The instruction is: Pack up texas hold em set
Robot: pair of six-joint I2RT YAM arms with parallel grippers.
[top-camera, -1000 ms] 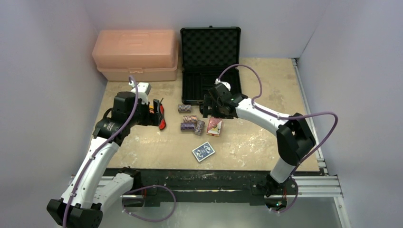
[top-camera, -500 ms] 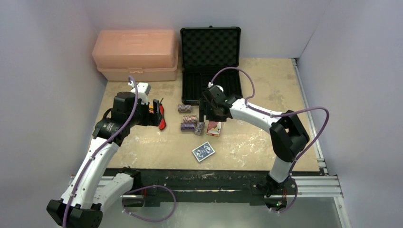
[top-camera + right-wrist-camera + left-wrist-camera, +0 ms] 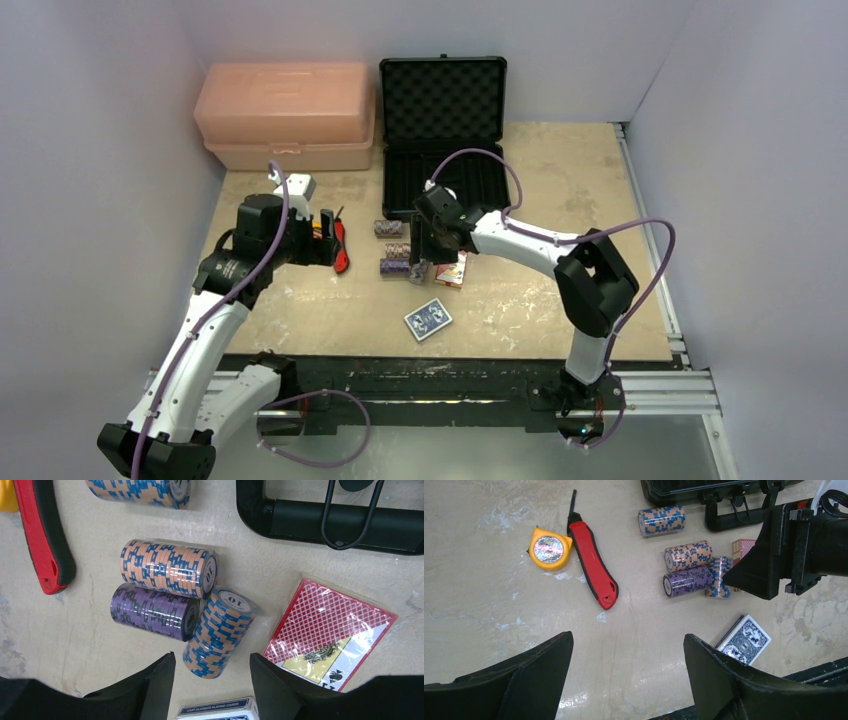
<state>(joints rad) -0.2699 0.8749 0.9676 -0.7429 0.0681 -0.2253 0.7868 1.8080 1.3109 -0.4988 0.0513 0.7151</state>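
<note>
Right hand shifted left over chip stacks, fingers apart, blue deck cut off

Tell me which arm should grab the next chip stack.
Right arm: its open jaws flank the tilted orange-and-blue striped chip stack. The left arm holds its jaws open near the red plastic utility knife, farther off.

Top view looks down from above the table's near edge; both wrist views face downward, right seemingly nearer, sharing chip stacks.
</note>
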